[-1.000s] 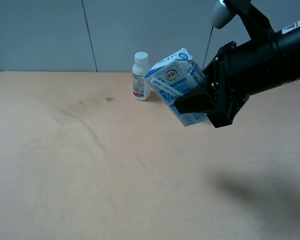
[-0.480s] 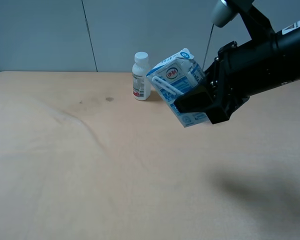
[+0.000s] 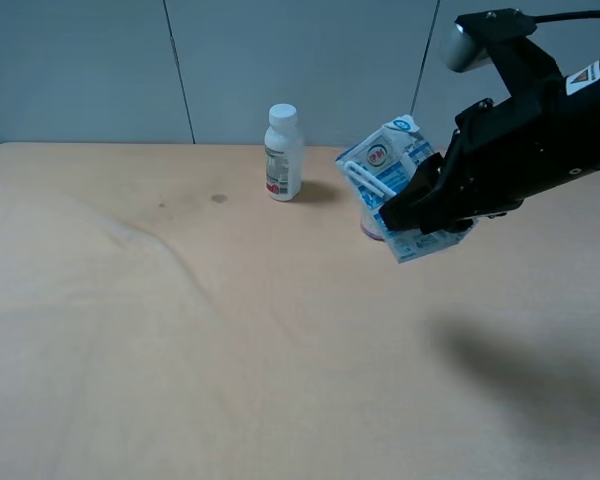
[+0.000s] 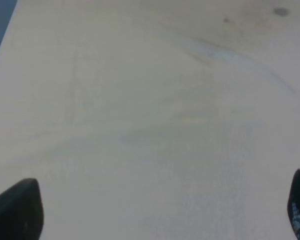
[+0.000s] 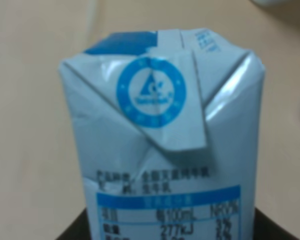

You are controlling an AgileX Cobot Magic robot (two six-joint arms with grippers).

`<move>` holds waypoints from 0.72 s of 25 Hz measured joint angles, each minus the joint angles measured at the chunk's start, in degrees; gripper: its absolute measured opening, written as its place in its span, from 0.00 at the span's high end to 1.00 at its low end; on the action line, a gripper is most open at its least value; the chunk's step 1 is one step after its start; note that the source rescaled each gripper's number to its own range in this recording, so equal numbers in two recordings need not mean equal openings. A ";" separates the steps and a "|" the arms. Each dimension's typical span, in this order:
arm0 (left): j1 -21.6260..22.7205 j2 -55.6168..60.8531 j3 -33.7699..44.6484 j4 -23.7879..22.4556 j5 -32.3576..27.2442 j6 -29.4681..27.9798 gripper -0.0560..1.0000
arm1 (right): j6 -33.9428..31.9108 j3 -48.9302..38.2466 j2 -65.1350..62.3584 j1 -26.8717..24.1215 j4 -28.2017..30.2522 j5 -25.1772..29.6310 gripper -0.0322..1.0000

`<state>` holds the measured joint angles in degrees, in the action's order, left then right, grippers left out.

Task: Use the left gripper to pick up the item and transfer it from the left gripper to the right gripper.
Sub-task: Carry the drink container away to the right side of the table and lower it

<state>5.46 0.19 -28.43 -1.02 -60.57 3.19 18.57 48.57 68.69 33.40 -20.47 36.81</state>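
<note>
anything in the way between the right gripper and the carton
Nothing visible. The right gripper is already shut on the carton, holding it tilted above the table. The white bottle stands well off to one side.

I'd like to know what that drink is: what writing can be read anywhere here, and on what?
"100mL" - nutrition table on the white-and-blue cardboard drink carton.
"277kJ" - same table.
"NRV%" - same table.
Chinese lines and round blue emblem on it: too blurred.
Label of the white plastic bottle, white sticker on the black robot arm: too small.
</note>
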 joint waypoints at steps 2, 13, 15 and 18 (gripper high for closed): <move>0.00 0.00 0.00 0.00 0.00 0.00 0.03 | -6.68 0.00 0.00 0.00 6.07 1.80 0.97; 0.00 0.00 0.00 0.00 0.00 0.00 0.03 | -24.33 0.00 5.08 0.00 22.20 12.22 0.97; 0.00 0.00 0.00 0.00 0.00 0.00 0.03 | -24.34 0.00 7.08 0.00 22.20 12.41 0.97; 0.00 0.00 0.00 0.00 0.00 0.00 0.03 | -24.14 0.00 10.30 0.00 22.20 12.36 0.97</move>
<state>5.46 0.19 -28.43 -1.02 -60.57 3.19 -5.57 48.57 78.99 33.40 1.73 49.17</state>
